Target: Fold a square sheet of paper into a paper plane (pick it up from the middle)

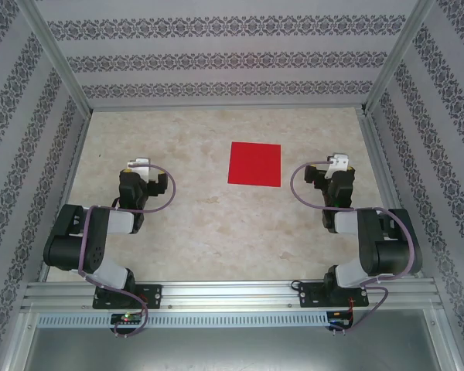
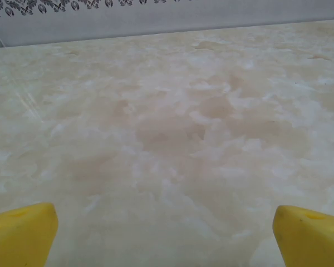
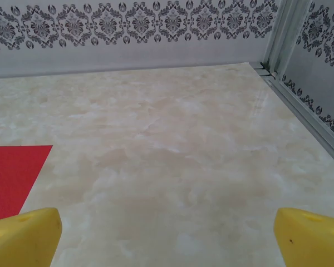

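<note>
Gaping wide, left gripper [image 2: 166,236] and right gripper [image 3: 167,238] stand empty.

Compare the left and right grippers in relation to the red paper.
The right gripper sits nearer the paper than the left gripper does. The paper lies to the left gripper's right but to the right gripper's left. Both grippers are open, hold nothing, touch no paper, and point toward the far wall.

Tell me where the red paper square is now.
In the top view, the square sheet of paper lies flat mid-table, slightly right of centre, nearest the right gripper.
</note>
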{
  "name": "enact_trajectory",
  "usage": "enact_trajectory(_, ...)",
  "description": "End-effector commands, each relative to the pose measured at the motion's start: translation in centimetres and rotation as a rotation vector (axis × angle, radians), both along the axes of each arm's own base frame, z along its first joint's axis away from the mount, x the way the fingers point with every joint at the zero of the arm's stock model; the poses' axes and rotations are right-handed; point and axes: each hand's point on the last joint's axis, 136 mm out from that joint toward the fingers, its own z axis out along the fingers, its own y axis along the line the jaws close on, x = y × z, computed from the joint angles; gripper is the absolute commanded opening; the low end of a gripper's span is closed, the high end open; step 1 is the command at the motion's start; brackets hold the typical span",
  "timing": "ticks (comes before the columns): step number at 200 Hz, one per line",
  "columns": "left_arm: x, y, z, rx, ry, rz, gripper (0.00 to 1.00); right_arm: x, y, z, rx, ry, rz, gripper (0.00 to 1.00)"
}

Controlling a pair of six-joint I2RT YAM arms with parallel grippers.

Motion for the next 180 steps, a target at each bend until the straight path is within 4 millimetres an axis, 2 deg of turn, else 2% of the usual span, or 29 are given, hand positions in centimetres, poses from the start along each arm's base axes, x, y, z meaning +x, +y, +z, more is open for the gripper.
enact_trajectory(1,0.9,0.4,1.3,0.017,-0.054,0.005,1.00,0.7,-0.1,1.4,0.001,-0.052,0.001,0.98)
enact_trajectory(152,0.8,0.4,1.5,0.017,-0.060,0.005,1.00,0.6,-0.3,1.5,0.005,-0.061,-0.010,0.98)
enact_trajectory(180,0.6,1.7,2.5,0.012,-0.069,0.087,1.00,0.0,-0.8,2.5,0.009,-0.104,-0.042,0.98)
